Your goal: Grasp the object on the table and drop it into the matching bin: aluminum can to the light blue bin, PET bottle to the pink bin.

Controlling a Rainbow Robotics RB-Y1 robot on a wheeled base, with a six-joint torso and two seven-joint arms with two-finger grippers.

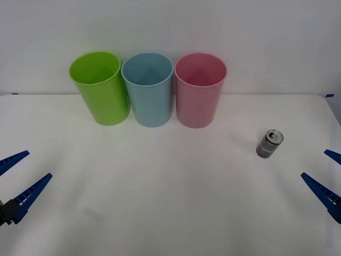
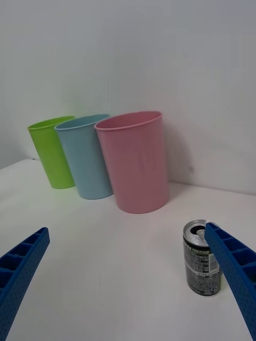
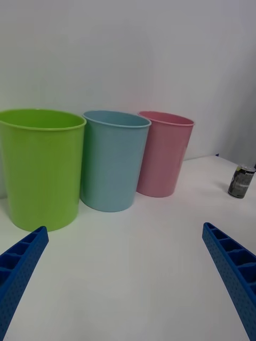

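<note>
From the front view, the aluminum can stands upright on the white table at the right of the frame, below and to the right of the pink bin; the light blue bin sits at upper centre between the pink one and a lime green bin. My right gripper waits at the lower right edge with its fingers spread wide and holding nothing, and my left gripper is parked at the lower left edge, likewise wide and empty. In my right wrist view the can stands at lower right, partly behind one of my fingers, not centred in the gap, with the three bins in a row farther off. In my left wrist view the can is small at the right edge, well apart. I judge the grasp has not begun: my next move is to bring the right gripper forward so the can sits between the fingers, then close.
</note>
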